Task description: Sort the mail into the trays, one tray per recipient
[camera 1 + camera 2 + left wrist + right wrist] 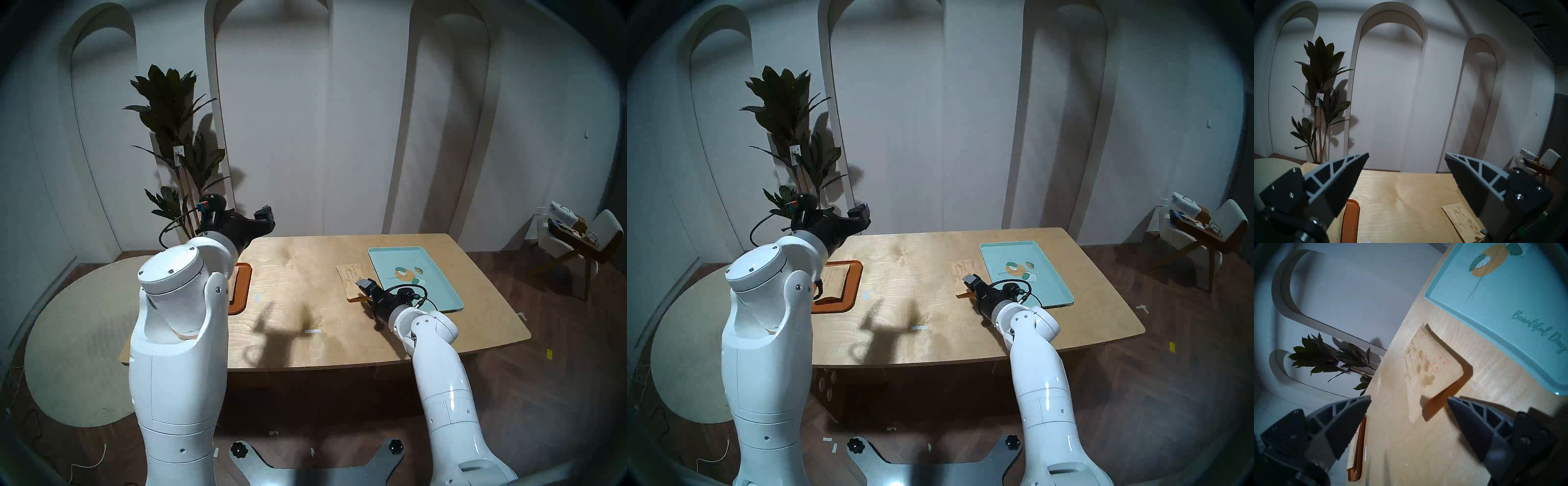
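One tan envelope [347, 273] [1425, 368] with handwriting and brownish blotches lies on the table, just left of the turquoise tray [437, 292] [1491, 314]. Its near end curls up off the wood and shows an orange-brown underside. My right gripper [363, 288] [1408, 399] is low over that near end and open, one finger on each side of the curled edge. The orange-brown tray [852, 288] [1351, 220] sits at the table's left with a second envelope [834, 281] in it. My left gripper [264, 220] [1407, 156] is raised above that tray, open and holding nothing.
Two small white tape strips [312, 331] [257, 298] lie on the wooden table [305, 271]. A tall potted plant [169, 142] stands behind the table's far left corner. A chair [576, 237] piled with things is at the far right, and a round rug [78, 339] covers the floor on the left.
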Tool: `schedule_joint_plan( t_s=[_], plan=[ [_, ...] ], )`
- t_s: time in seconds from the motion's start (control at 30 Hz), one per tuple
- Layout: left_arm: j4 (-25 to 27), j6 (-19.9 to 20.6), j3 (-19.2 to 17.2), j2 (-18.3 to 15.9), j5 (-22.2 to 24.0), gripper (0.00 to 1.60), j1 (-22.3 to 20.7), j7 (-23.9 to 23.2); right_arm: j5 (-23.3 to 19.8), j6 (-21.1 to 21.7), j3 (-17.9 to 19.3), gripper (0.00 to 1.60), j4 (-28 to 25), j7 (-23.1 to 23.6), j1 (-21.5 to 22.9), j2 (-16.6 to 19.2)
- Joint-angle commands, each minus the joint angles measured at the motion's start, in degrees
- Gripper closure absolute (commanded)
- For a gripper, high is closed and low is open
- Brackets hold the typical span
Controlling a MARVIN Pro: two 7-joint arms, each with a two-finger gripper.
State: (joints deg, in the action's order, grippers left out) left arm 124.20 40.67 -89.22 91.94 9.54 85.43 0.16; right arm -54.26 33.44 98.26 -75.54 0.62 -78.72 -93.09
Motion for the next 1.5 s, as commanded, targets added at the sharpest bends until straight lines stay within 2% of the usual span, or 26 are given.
schedule_joint_plan(
  t_s=[0.0,0.1,0.13,0.17,0.2,0.23,0.27,0.63,0.87,1.17,1.47],
  plan=[
    [1.2,-0.6,0.0,-0.1,-0.2,0.0,-0.6,0.1,-0.6,0.4,-0.4,0.0,3.3,0.1,3.5,-0.5],
    [1.2,-0.7,0.0,-0.1,-0.1,0.0,-0.6,0.1,-1.1,0.1,-0.2,0.0,5.1,0.5,4.5,-0.5],
    [1.2,-0.7,0.0,-0.1,-0.1,0.0,-0.6,0.2,-1.2,0.1,-0.3,0.22,5.6,0.5,4.9,-0.4],
    [1.2,-0.7,0.1,-0.1,-0.1,0.0,-0.6,0.2,-1.3,0.1,-0.3,0.61,6.1,0.5,5.2,-0.4],
    [1.2,-0.7,0.1,-0.2,-0.1,0.0,-0.6,0.2,-1.3,0.1,-0.2,0.85,6.6,0.1,5.6,-0.5],
    [1.2,-0.7,0.1,-0.2,-0.1,0.0,-0.6,0.2,-1.3,-0.1,-0.2,1.27,7.0,0.0,5.9,-0.6],
    [1.2,-0.7,0.1,-0.2,0.0,0.0,-0.6,0.2,-1.4,-0.2,-0.1,1.6,7.3,-0.1,6.1,-0.6],
    [1.2,-0.7,0.1,-0.3,0.1,0.0,-0.6,0.4,-0.5,-2.2,-1.0,1.6,9.9,0.0,8.0,-0.3],
    [1.2,-0.7,0.1,-0.4,0.3,0.0,-0.7,0.4,1.7,-4.2,-2.5,1.6,10.3,0.1,11.3,0.7],
    [1.1,-0.6,0.2,-0.6,0.4,0.0,-0.7,0.5,4.2,-5.7,-3.9,1.6,8.6,0.1,15.1,1.9],
    [1.2,-0.6,0.2,-0.6,0.6,0.0,-0.7,0.6,6.0,-6.3,-4.4,1.6,5.6,-0.4,15.7,3.0]
  ],
)
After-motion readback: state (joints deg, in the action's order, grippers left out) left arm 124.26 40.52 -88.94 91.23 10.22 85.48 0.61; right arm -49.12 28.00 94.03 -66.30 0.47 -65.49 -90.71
